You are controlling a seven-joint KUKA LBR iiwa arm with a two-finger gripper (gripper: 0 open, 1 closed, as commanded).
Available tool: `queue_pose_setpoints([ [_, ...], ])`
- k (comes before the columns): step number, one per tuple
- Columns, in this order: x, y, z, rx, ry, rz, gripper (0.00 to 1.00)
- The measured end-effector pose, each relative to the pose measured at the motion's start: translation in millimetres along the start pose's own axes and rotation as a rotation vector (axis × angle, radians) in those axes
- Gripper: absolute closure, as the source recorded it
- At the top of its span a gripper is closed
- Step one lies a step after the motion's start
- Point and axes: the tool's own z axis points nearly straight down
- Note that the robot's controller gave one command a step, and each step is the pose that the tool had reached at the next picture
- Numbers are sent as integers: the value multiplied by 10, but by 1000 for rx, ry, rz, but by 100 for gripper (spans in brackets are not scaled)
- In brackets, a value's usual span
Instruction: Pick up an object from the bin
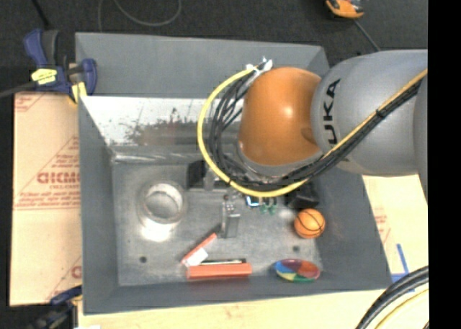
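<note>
Reads "UKA" in black along the smooth grey arm [374, 119], beside a glossy orange dome cover [277, 115] looped with yellow and black cables. Hangs low in the scuffed grey metal bin [101, 212], left of the small orange ball [310, 223] with black basketball seams. Jaws spread or pressed together: cannot tell. Nearest, lower left of the ball: slim red stick [199, 250], then flat orange-red bar [218, 271]. Just below the ball, glossy multicoloured disc [297, 270]. Far left of the ball, clear round cup [162, 205].
</note>
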Motion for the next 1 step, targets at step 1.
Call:
queue_pose_setpoints([
  [1, -180, -216, -106, 7, 5, -15, 0],
])
